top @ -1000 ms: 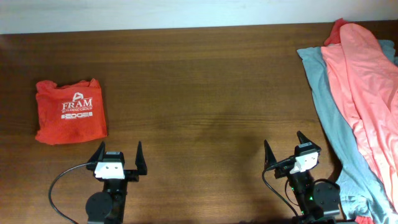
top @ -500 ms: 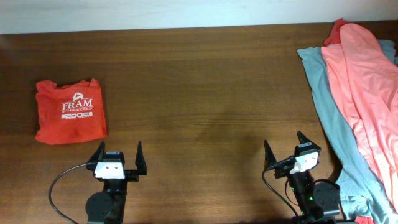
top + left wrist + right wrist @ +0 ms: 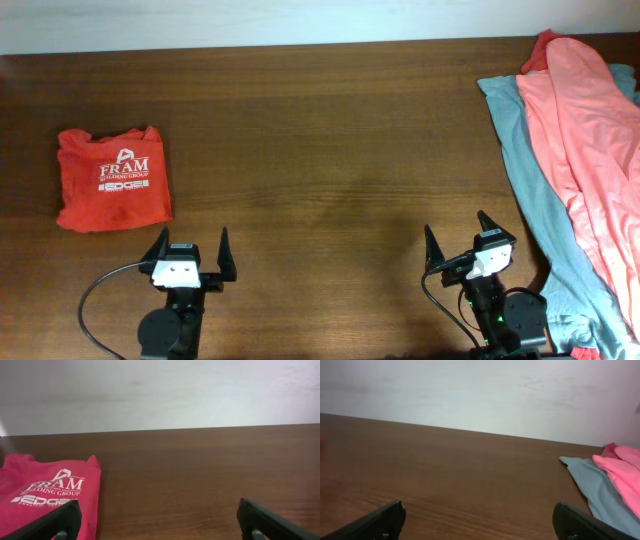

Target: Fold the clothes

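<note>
**Both arms parked, one shirt folded, a pile lying loose**

A red T-shirt (image 3: 112, 180) lies folded into a rough square at the left of the overhead frame, flat on the brown wooden surface (image 3: 330, 150). Its white print faces up and reads "FRAM" over "EDGE". In the left wrist view the same shirt (image 3: 45, 495) fills the lower left corner.

At the right edge of the overhead frame lies an unfolded heap. A coral-pink garment (image 3: 585, 130) is draped over a grey-blue one (image 3: 530, 170), and a scrap of red cloth (image 3: 540, 45) peeks out at the top. The grey-blue garment runs down towards the lower right corner. The right wrist view shows the same grey-blue cloth (image 3: 600, 490) and pink cloth (image 3: 625, 467) at its right edge, below a pale wall (image 3: 480, 390).

The left arm (image 3: 178, 275) sits at the lower left of the overhead frame, just below the folded shirt and not touching it. Its jaws are spread wide with nothing between them. The right arm (image 3: 485, 270) sits at the lower right, just beside the heap. Its jaws are likewise wide apart and hold nothing.
</note>
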Controlling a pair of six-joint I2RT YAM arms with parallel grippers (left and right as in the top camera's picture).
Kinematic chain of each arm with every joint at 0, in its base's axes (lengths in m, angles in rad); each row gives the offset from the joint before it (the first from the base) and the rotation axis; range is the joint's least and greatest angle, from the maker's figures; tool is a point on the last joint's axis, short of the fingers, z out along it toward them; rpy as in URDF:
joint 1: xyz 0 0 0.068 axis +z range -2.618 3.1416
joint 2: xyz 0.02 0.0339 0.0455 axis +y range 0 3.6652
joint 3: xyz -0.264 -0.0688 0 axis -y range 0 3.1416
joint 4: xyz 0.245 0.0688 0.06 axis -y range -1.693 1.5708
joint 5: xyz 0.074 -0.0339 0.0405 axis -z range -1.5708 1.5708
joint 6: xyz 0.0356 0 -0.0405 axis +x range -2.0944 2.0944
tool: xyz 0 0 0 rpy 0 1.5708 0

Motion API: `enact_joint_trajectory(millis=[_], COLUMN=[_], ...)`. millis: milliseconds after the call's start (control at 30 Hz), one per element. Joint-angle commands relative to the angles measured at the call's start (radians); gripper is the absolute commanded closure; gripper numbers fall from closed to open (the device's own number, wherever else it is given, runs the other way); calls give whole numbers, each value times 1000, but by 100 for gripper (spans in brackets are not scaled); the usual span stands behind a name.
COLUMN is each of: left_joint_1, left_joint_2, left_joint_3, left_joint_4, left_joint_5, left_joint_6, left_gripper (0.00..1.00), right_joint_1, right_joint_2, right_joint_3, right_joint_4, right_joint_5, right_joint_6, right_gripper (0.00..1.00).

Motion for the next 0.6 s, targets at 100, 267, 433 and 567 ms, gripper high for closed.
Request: enact_joint_trajectory(millis=[100, 267, 433, 567], left_joint_1=[5, 5, 5, 5], left_joint_2=[-10, -10, -10, -6], left_joint_3=[-1, -1, -1, 29], left_joint_4=[-5, -5, -6, -14], left_joint_5=[11, 11, 15, 31], left_joint_6=[15, 15, 15, 15], left_gripper=[1, 1, 1, 1], right_joint_1=[-4, -4, -4, -4], right_joint_2=[-5, -6, -5, -5], right_joint_3=[-4, -4, -4, 16], right_joint_4=[-5, -3, -5, -25], right_joint_5=[-11, -13, -16, -9], right_joint_6=[-7, -6, 68, 103], right_gripper=[2, 1, 1, 1])
